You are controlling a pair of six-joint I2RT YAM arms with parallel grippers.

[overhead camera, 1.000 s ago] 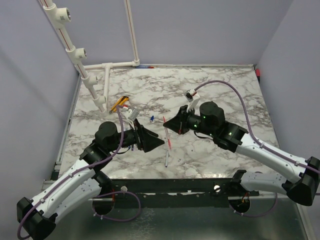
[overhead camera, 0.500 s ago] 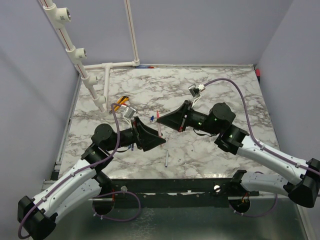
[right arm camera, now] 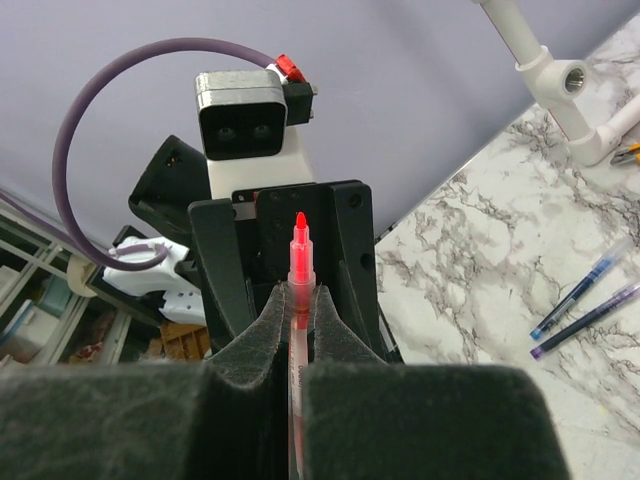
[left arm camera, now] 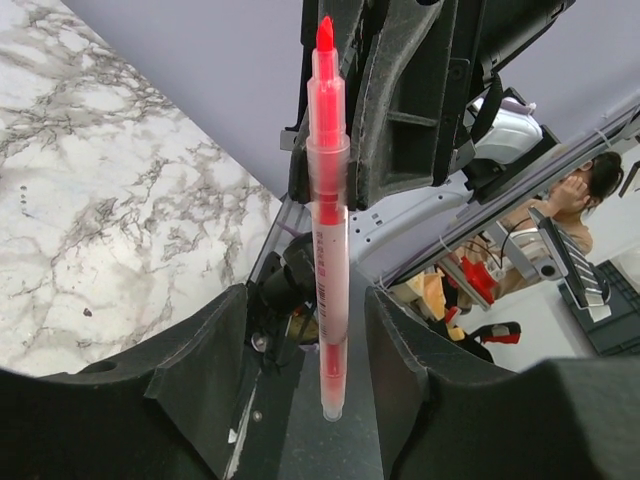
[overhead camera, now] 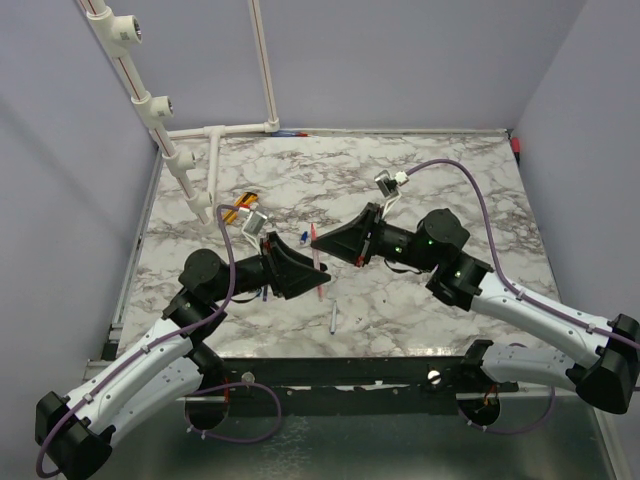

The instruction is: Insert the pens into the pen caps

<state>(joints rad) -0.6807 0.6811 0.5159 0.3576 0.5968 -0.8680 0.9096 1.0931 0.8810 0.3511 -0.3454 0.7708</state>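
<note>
Red-pink pen, raised above the desk between the two arms. The right gripper has its fingers pressed together, pinching the barrel. The left gripper is spread, one finger at each side of the barrel, with a gap on both sides. A whitish pen lies on the desk nearby.

2 arms meet over the marble table, 1 red-pink pen between them.
The left fingers and right fingers point at each other, tips close together. The pen runs from the right fingers' tip past the left fingers' tip. A whitish pen lies near both tips, toward the arm bases. A small blue cap sits just beyond the left fingers, and a yellow-and-black tool lies farther off to their left.
</note>
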